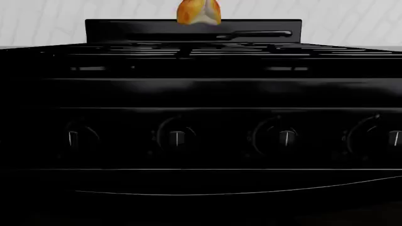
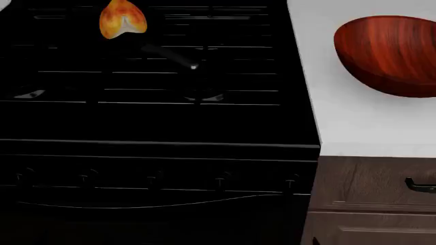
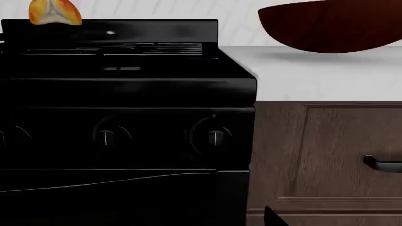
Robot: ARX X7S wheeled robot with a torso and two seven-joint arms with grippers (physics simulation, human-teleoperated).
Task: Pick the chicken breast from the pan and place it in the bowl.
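Chicken [image 2: 122,19] is seen in the pan [image 2: 170,55] at the stove's [image 2: 156,122] back left, bowl [image 2: 391,53] on the counter [image 2: 354,122] right of the stove edge; only the right gripper's fingertip is in view.

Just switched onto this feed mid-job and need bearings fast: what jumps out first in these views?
The bright golden-orange chicken breast stands out against the black stove, sitting in the barely visible pan at the stove's back left in the head view. Next is the big glossy reddish-brown bowl on the white counter to the stove's right. Only a dark fingertip of the right hand appears, at the bottom edge of the right wrist view.
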